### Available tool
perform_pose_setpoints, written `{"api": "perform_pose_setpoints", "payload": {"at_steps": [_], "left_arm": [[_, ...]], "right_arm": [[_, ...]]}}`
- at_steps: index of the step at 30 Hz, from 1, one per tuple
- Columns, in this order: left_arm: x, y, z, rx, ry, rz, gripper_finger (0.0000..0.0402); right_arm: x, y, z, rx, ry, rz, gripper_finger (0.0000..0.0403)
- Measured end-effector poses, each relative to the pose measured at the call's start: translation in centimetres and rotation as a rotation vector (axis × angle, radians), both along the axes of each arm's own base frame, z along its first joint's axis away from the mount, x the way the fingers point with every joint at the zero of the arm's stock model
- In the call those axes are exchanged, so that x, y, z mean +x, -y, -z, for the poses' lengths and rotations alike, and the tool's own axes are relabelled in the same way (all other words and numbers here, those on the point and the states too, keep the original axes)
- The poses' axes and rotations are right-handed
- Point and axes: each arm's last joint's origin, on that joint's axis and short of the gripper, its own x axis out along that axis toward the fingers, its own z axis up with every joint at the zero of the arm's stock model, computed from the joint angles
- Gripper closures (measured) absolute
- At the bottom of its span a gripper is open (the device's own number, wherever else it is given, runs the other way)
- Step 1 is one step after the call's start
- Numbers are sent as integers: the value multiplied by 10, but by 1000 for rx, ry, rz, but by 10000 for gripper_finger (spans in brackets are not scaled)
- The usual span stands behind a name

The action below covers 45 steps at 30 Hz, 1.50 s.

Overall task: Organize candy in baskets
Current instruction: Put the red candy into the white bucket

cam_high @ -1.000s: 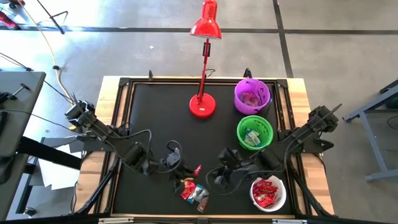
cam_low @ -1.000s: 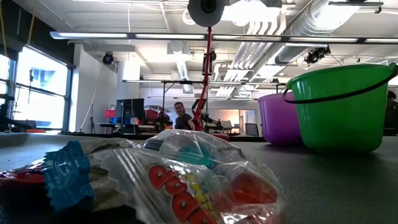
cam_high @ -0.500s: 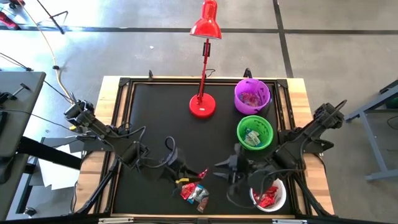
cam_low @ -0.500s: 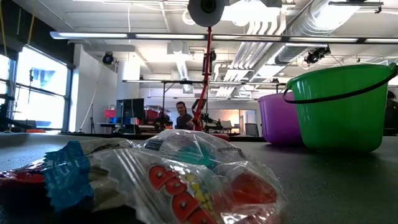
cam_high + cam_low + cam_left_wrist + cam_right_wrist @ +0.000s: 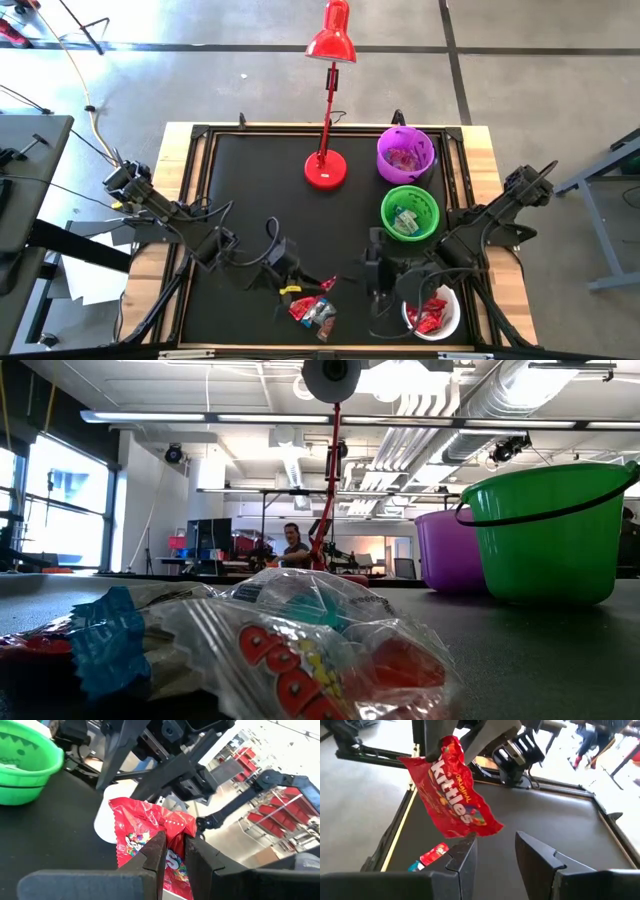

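High view: left claw (image 5: 318,287) sits near the front-centre of the black surface (image 5: 250,190), clamped on a red candy packet (image 5: 326,283) lifted just above the loose candy pile (image 5: 312,311). Left wrist view confirms it: fingers pinched tight on the packet's upper end, packet hanging from them. Right claw (image 5: 372,275) hangs just beside it, btwn the pile and the white basket (image 5: 432,310), jaws apart, nothing in them; in right wrist view the packet dangles directly ahead of its fingertips, not touching.

Step in hand looks like a pick-and-carry of one red packet, poss. a handoff to the right arm. White basket already holds red packets, so that's prob. the target. Next move: bring the right claw to the packet, then take it over from the left. Green basket (image 5: 410,212) and purple basket (image 5: 405,153) sit further back on the right.
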Motion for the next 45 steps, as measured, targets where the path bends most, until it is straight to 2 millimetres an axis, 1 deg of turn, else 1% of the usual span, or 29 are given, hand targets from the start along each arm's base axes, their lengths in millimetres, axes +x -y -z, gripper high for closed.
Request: {"api": "perform_pose_setpoints", "payload": {"at_steps": [6, 10, 15, 23, 31, 33, 36, 42, 43, 45], "left_arm": [[0, 1, -1, -17, 1, 22, 351], [0, 1, 0, -27, -3, 37, 351], [0, 1, 0, -27, -4, 42, 351], [0, 0, 0, -19, -3, 40, 351], [0, 0, 0, -9, -2, 42, 351], [0, 0, 0, -8, -1, 37, 351], [0, 0, 0, 0, 1, 38, 351], [0, 0, 0, 0, 2, 34, 351], [0, 0, 0, 1, 2, 34, 351], [1, 0, 0, 0, 2, 34, 351]], "right_arm": [[3, 0, -3, -44, 16, -62, 274], [5, 2, -3, -27, 4, -99, 274], [10, 5, -4, 50, -2, -138, 274], [20, 11, -12, 163, 56, -207, 274], [23, 14, -11, 345, 4, -254, 276], [23, 14, -11, 369, -1, -252, 284], [23, 13, -11, 395, -8, -251, 309], [23, 13, -11, 404, -11, -250, 390], [23, 13, -11, 405, -11, -249, 396], [23, 13, -11, 419, -13, -243, 395]]}}
